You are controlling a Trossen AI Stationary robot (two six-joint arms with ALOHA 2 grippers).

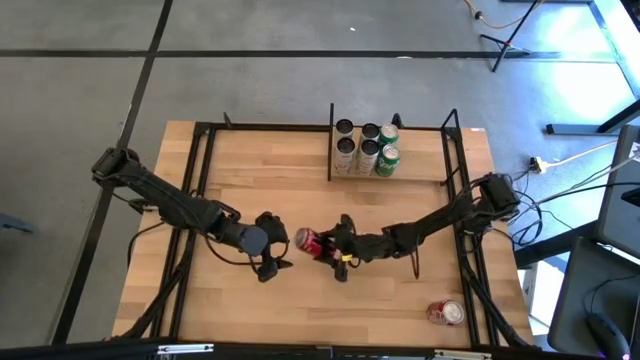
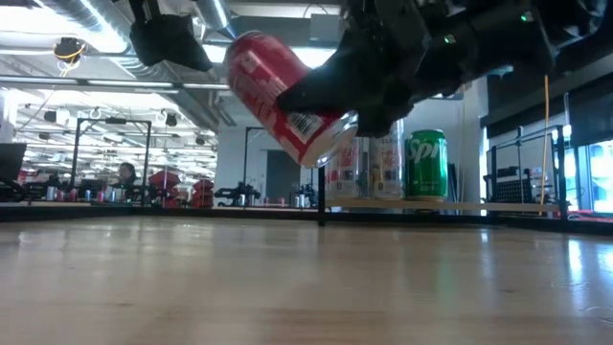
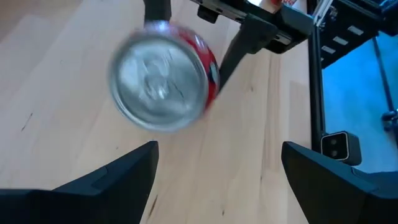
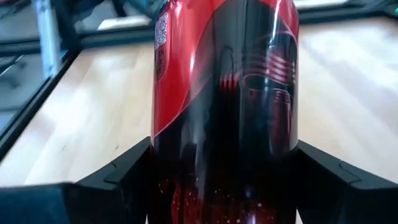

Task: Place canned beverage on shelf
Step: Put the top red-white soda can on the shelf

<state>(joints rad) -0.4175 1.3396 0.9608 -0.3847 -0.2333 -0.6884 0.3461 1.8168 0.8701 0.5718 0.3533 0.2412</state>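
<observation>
A red and black canned beverage [image 1: 308, 241] hangs above the middle of the table, tilted in the low view [image 2: 283, 96]. My right gripper [image 1: 335, 250] is shut on it, reaching in from the table's right. My left gripper [image 1: 272, 262] stands open just left of the can with nothing between its fingers [image 3: 217, 174]; the can's silver end [image 3: 163, 78] faces it. The shelf [image 1: 420, 160], a light board framed in black rods, stands at the far side of the table and carries several upright cans [image 1: 365, 150]. My right gripper pinches the can's round side wall [image 4: 186, 155] between its two fingers [image 4: 118, 177], which lie across the can near its lower end [image 2: 330, 134]. It comes from the table's right, slanting slightly down. The can is lifted clear of the table and tilted.
Another red can [image 1: 446, 312] stands upright near the table's front right corner. On the shelf, a green can [image 2: 425, 165] stands beside silver ones. Bare tabletop [image 1: 260, 170] lies between the arms and the shelf.
</observation>
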